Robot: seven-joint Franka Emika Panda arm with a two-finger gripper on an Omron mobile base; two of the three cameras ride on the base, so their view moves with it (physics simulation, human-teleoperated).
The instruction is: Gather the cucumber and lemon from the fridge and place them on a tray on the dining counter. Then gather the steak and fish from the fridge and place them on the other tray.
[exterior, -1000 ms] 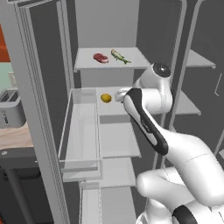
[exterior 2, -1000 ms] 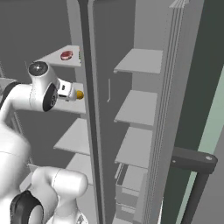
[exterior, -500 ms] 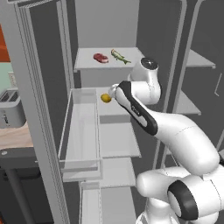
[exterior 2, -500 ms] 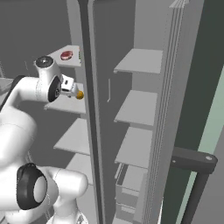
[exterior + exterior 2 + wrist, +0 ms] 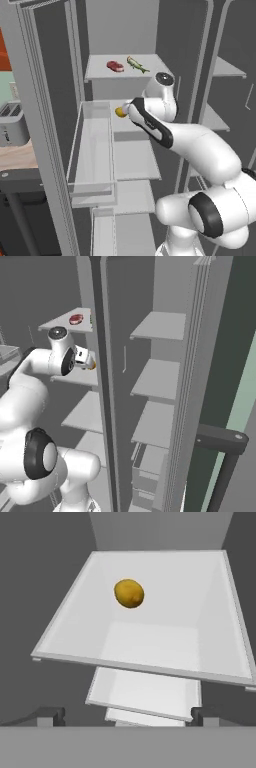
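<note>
Hovering with its jaws spread wide, the gripper [image 5: 125, 714] faces the lemon [image 5: 129, 593] lying on a fridge shelf [image 5: 165, 647].

Both base views look forward and slightly down into the open grey fridge from behind the white arm, one from each side, sharing the white middle shelf [image 5: 131, 122]. The hand view looks closely down onto that shelf [image 5: 165, 637] and the small yellow oval lemon [image 5: 129, 593].

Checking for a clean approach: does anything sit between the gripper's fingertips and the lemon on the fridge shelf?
No. In the hand view, bare white shelf runs from the open gripper up to the lemon.
</note>
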